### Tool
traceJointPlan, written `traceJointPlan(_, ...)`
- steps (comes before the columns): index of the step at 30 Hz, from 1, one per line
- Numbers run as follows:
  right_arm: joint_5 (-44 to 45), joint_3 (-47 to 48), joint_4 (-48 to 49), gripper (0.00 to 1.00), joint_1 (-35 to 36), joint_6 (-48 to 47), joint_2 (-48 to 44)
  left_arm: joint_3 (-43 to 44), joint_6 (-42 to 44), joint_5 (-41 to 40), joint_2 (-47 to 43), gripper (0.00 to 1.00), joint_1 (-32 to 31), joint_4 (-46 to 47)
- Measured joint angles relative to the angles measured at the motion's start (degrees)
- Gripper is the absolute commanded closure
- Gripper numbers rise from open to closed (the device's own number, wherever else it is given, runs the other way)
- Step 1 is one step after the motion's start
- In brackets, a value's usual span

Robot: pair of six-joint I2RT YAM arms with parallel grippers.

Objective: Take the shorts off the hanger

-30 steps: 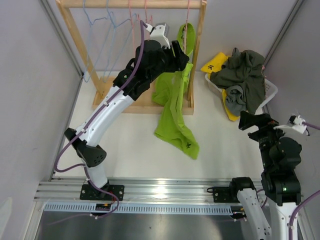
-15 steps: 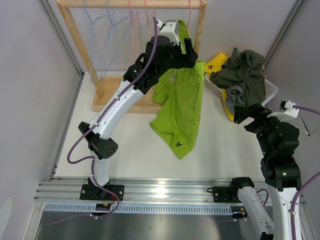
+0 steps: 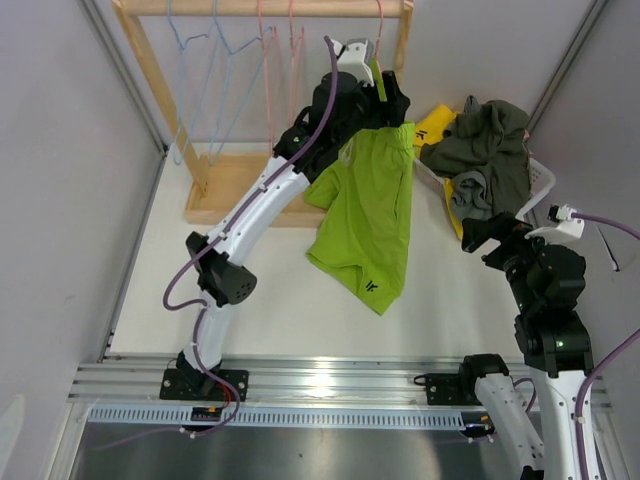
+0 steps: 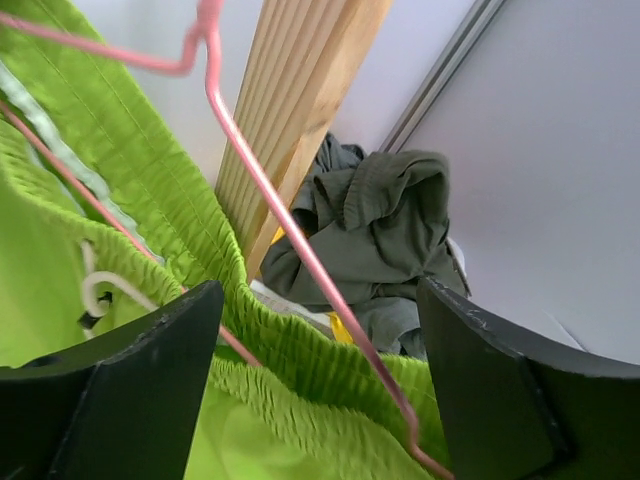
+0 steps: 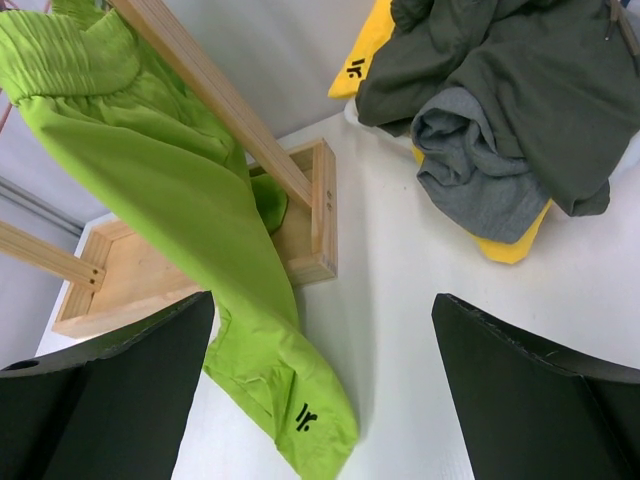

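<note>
Lime green shorts [image 3: 365,215] hung by the waistband from the pink hanger [image 4: 280,212] at the wooden rack's [image 3: 225,185] right end. The left pincer [image 4: 320,305] stood spread, straddling waistband and wire, pinching nothing. The right pincer [image 5: 322,312] stood spread, right of the rack. Step judged: unhooking. Next: pinch the waistband, draw it off the wire.

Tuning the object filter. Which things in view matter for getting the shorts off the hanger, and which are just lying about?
In the job: green shorts, pink hanger carrying them, left gripper (open at the waistband), wooden rack.

Lying about: empty hangers, basket, clothes pile in it, right gripper (open, holding nothing).
</note>
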Motion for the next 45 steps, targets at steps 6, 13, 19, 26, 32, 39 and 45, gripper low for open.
traceJointPlan(6,0.0,-0.7,0.1,0.01,0.0,-0.1,-0.2,0.0,-2.4,1.2,3.9,0.86,0.1,2.0)
traceJointPlan(13,-1.3,-1.0,1.2,0.01,0.7,0.0,-0.1,-3.5,-2.4,-1.4,1.9,1.0,0.8,0.6)
traceJointPlan(19,-2.9,0.8,5.6,0.01,11.1,0.0,4.5,-5.6,-2.0,-2.2,-4.0,1.0,0.6,-5.7)
traceJointPlan(26,26.8,20.7,10.1,0.01,54.8,-9.8,30.7,-6.4,-2.1,-2.0,-9.8,1.0,0.6,-8.1)
traceJointPlan(32,35.9,23.1,13.1,0.0,56.3,-12.7,42.1,-6.5,-2.6,-1.6,-11.2,1.0,0.6,-8.9)
traceJointPlan(39,43.5,23.1,20.1,0.82,55.6,-15.2,45.8,-9.6,-3.4,-0.3,-13.1,1.0,0.6,-9.9)
traceJointPlan(45,47.1,22.6,24.2,1.0,57.7,-13.6,48.2,-11.3,-4.3,-0.1,-14.8,1.0,0.8,-10.0)
